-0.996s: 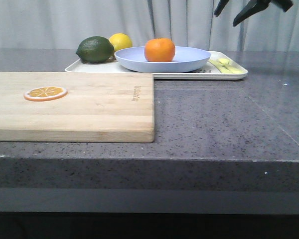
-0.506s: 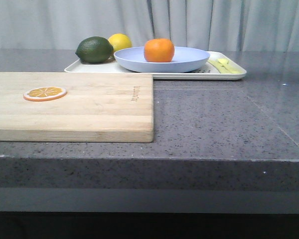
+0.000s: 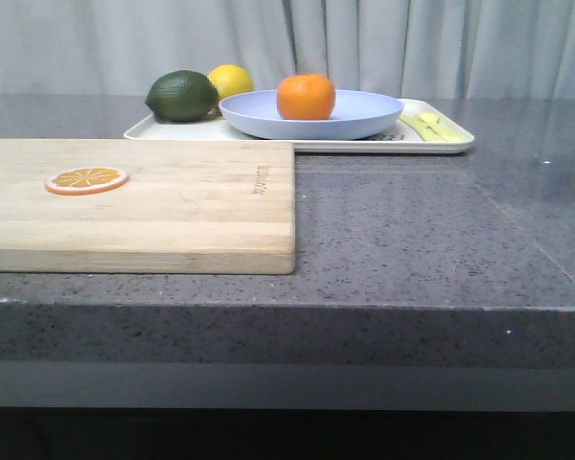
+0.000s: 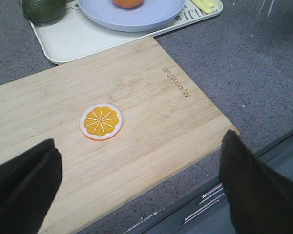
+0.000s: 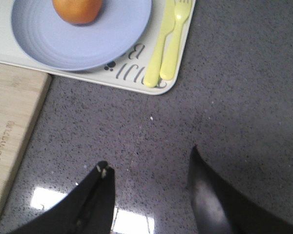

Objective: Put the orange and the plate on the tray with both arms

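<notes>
- From my console I see one grey speckled countertop (image 3: 412, 230), and both arms are out of the front view.
- One wooden cutting board (image 3: 134, 206) lies at the left front, its far edge just beside the tray.
- One cream tray (image 3: 441, 146) sits at the back of the counter, printed lettering along its near rim in the right wrist view.
- One lavender-blue plate (image 3: 364, 113) rests on the tray, roughly central.
- One orange (image 3: 306, 96) sits on the plate, left of its centre, so both task items look to be where they belong.
- I judge the placing done; the step in hand is pulling clear, and doing that well means keeping both arms high and away from the tray so nothing gets nudged.
- My left gripper (image 4: 136, 180) hangs over the board with its jaws spread wide and nothing between them.
- My right gripper (image 5: 151, 200) hovers over bare counter short of the tray's corner, jaws parted and empty.
- One dark green avocado-like fruit (image 3: 182, 95) and one lemon (image 3: 232, 80) sit at the tray's left end.
- Two pale yellow utensils (image 5: 167, 41) lie side by side at the tray's right end; one is a fork, the other I cannot make out.
- One thin orange slice (image 4: 101, 122) lies flat on the board.
</notes>
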Robot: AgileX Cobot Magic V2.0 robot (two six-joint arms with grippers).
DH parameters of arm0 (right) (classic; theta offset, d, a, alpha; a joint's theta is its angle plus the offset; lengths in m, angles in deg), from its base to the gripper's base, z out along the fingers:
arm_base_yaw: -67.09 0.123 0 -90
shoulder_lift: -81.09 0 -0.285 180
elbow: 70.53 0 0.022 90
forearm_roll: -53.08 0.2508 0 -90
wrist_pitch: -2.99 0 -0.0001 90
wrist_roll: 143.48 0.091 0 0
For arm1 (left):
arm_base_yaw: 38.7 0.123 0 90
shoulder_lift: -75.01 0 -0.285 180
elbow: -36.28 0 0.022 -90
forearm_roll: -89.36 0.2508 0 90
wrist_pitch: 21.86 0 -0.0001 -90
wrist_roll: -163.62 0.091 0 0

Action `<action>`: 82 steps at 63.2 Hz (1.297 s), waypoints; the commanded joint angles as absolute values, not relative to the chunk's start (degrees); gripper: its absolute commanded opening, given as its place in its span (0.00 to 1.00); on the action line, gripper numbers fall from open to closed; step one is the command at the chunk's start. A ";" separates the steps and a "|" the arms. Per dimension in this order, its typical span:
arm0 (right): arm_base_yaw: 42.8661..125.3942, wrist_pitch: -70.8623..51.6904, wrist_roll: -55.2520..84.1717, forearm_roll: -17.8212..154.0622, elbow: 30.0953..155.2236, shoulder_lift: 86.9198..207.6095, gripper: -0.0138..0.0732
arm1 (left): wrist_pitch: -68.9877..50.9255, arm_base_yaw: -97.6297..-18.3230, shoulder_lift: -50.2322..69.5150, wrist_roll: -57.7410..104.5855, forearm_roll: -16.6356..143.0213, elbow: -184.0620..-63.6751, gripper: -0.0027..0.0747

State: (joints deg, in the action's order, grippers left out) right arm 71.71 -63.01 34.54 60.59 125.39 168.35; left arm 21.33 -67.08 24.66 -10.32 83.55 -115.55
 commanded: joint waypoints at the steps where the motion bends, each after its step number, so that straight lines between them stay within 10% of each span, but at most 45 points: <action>1: 71.43 -55.33 33.79 58.18 120.15 161.14 0.59 | 17.78 -67.03 24.93 -10.89 83.18 -116.95 0.86; 36: 71.43 -45.80 33.84 53.50 85.99 130.04 0.59 | 17.78 -67.03 24.93 -10.89 83.18 -116.95 0.86; 71: 71.43 -50.24 33.84 54.40 82.07 117.48 0.59 | 18.25 -67.03 24.93 -10.89 83.18 -116.95 0.86; 82: 71.43 -50.24 33.84 54.52 82.07 117.48 0.41 | 18.32 -67.03 24.93 -10.89 83.18 -116.95 0.72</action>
